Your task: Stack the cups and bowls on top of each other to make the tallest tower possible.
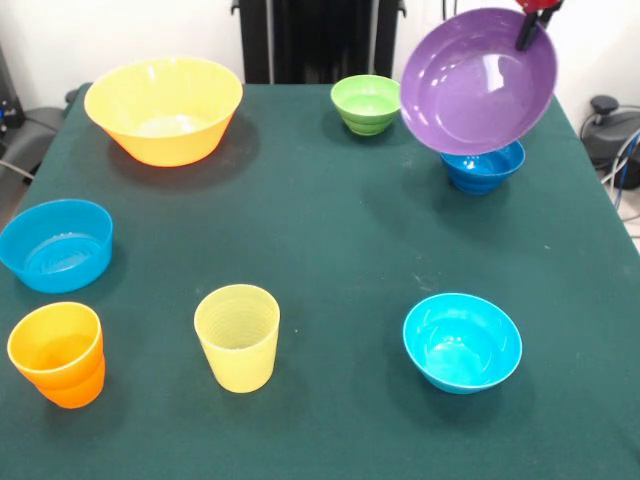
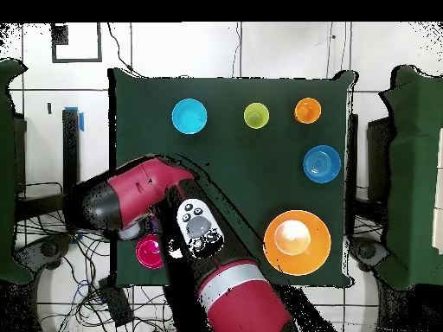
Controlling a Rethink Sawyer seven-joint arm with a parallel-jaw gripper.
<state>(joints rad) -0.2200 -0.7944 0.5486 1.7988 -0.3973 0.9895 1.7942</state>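
Note:
My gripper point(image 1: 527, 36) at the top right is shut on the rim of the wide purple bowl point(image 1: 478, 80), which hangs tilted in the air with its inside facing the camera. Directly below it the dark blue bowl point(image 1: 483, 166) stands on the table. The lime green bowl point(image 1: 366, 103) and the large yellow-orange bowl point(image 1: 165, 108) are at the far side. The light blue bowl point(image 1: 55, 245), orange cup point(image 1: 58, 352), pale yellow cup point(image 1: 238, 337) and cyan bowl point(image 1: 462, 341) stand nearer. The tower is out of view. Overhead, the arm point(image 2: 173, 194) hides the gripper.
The table point(image 1: 330, 240) is covered in dark green cloth. In the overhead view the cyan bowl point(image 2: 189, 116), yellow cup point(image 2: 256, 115) and orange cup point(image 2: 308, 111) line the far edge, with the light blue bowl point(image 2: 322, 163) and big orange bowl point(image 2: 297, 242) at the right.

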